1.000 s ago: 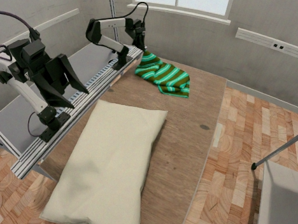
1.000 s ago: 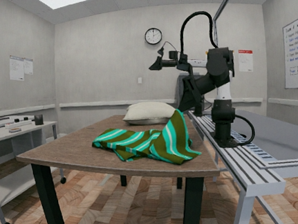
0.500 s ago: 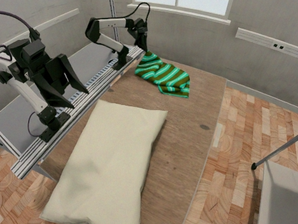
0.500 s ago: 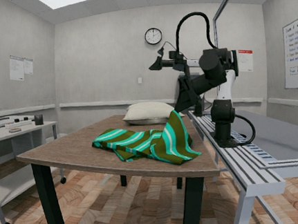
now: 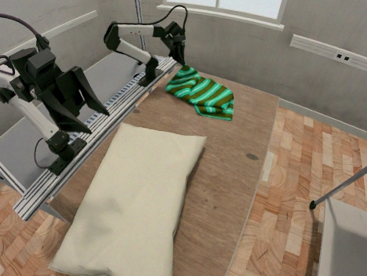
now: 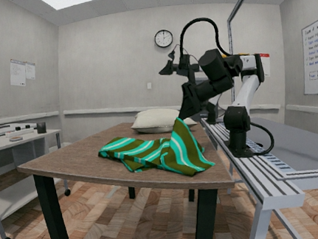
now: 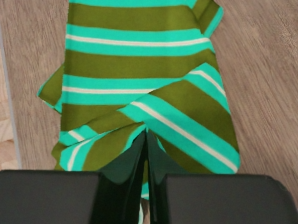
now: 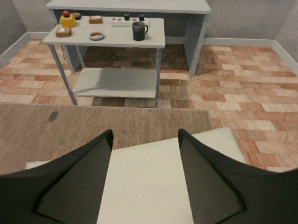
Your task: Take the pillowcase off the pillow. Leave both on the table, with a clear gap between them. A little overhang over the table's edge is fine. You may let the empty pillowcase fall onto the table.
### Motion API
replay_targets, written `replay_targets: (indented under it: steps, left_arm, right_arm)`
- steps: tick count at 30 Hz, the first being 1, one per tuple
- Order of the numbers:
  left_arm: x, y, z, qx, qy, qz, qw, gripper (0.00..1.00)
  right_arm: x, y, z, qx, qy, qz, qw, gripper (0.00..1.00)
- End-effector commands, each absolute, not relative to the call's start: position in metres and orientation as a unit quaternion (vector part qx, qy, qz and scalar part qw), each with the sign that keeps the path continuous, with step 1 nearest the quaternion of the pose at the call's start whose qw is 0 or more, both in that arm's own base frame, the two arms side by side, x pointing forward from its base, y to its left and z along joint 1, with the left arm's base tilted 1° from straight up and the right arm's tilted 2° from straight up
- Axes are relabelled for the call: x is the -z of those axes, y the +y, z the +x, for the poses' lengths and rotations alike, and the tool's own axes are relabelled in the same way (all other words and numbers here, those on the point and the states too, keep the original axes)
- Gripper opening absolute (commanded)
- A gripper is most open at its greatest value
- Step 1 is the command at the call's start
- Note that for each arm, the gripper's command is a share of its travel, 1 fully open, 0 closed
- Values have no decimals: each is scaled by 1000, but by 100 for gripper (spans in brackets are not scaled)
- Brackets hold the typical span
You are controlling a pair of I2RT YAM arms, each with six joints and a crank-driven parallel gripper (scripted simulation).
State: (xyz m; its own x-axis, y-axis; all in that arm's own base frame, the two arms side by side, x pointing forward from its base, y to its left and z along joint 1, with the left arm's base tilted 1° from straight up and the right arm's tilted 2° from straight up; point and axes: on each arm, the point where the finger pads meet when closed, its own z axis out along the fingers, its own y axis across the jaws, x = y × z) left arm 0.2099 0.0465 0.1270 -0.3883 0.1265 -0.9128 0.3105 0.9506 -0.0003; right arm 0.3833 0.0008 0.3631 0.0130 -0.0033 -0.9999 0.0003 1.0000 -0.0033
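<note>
The bare cream pillow [image 5: 137, 188] [image 6: 156, 120] [image 8: 147, 185] lies flat on the table [image 5: 223, 176] [image 6: 70, 157]. The green and olive striped pillowcase [image 5: 213, 96] [image 6: 180, 152] [image 7: 135, 65] lies crumpled at the table's far end in the top view, apart from the pillow, with bare wood between them. My left gripper [image 5: 183, 63] [image 6: 180, 118] [image 7: 146, 134] is shut on the pillowcase, holding one part up in a low peak; the rest lies on the table. My right gripper [image 5: 99, 122] [image 8: 145, 131] is open and empty, raised above the rail side of the pillow.
A metal rail [image 5: 118, 110] [image 6: 255, 168] carries both arm bases along one table edge. A side table [image 6: 9, 140] [image 8: 110, 37] with a mug [image 8: 139, 31] and small items stands beyond the opposite edge. The pillow's near end reaches the bottom of the top view.
</note>
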Motion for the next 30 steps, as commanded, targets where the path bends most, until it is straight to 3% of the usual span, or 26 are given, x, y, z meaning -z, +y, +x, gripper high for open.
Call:
replay_targets:
  steps: [1, 30]
  left_arm:
    - [-123, 48, 210, 78, 833, 123, 534, 1]
    - [-132, 52, 213, 71, 832, 123, 537, 2]
  right_arm:
    - [-378, -1, 384, 8, 688, -1, 726, 63]
    - [-378, -1, 384, 8, 688, -1, 726, 63]
